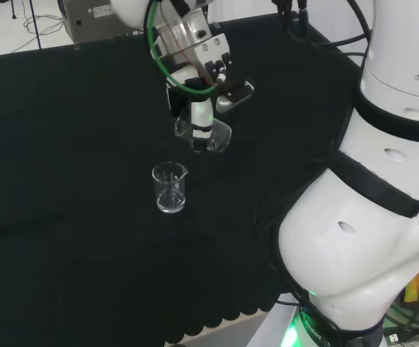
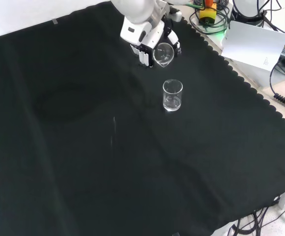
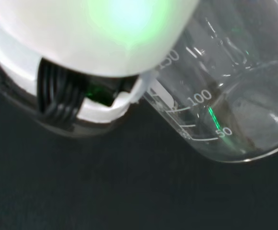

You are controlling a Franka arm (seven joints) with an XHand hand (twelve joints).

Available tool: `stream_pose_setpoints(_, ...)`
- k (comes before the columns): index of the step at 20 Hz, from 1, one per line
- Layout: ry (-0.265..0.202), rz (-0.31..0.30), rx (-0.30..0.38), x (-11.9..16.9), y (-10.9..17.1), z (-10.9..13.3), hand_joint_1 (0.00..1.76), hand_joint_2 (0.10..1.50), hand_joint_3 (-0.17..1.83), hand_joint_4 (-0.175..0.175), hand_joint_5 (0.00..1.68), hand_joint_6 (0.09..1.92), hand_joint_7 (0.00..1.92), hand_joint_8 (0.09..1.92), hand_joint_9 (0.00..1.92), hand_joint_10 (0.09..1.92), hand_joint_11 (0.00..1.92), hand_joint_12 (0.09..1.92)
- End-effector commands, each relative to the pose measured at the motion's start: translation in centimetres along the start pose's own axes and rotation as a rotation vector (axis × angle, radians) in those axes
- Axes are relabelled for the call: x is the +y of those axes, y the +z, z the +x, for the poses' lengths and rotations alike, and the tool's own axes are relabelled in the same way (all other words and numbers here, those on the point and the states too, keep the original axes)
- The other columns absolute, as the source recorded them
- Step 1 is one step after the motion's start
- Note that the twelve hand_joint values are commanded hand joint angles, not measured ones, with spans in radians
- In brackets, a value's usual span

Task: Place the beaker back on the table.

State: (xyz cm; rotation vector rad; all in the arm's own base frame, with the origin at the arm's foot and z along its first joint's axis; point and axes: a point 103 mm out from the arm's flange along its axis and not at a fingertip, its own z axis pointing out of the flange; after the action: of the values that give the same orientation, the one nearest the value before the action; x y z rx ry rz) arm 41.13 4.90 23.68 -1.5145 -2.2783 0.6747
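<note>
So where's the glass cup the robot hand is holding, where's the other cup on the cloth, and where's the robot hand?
Held beaker [image 1: 211, 136], head view, on its tilted glass wall.
Standing beaker [image 2: 172, 95], front view, on its side wall.
Robot hand [image 2: 143, 32], front view, on its white back.

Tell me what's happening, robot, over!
Hand shut on tilted beaker, above the cloth. Second beaker upright close by; mind it when lowering.

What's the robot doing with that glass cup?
The robot's hand is holding a clear glass beaker tipped over, up in the air above the black cloth. A second beaker stands upright on the cloth just below it. The held one has not been set down yet.
</note>
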Motion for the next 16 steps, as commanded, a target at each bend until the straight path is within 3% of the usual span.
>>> stream_pose_setpoints(1,-0.069,-0.105,0.083,0.2,0.0,-2.9,1.46,0.32,1.11,-0.175,1.28,0.8,1.36,0.76,1.82,0.09,1.27,0.68)
stream_pose_setpoints(6,-0.131,-0.166,0.161,1.4,0.4,-4.6,1.46,0.34,1.1,-0.175,1.28,0.8,1.36,0.76,1.81,0.09,1.26,0.67)
stream_pose_setpoints(16,-0.137,-0.304,0.264,5.2,1.9,-8.4,1.46,0.37,1.05,-0.175,1.27,0.8,1.33,0.77,1.79,0.09,1.24,0.67)
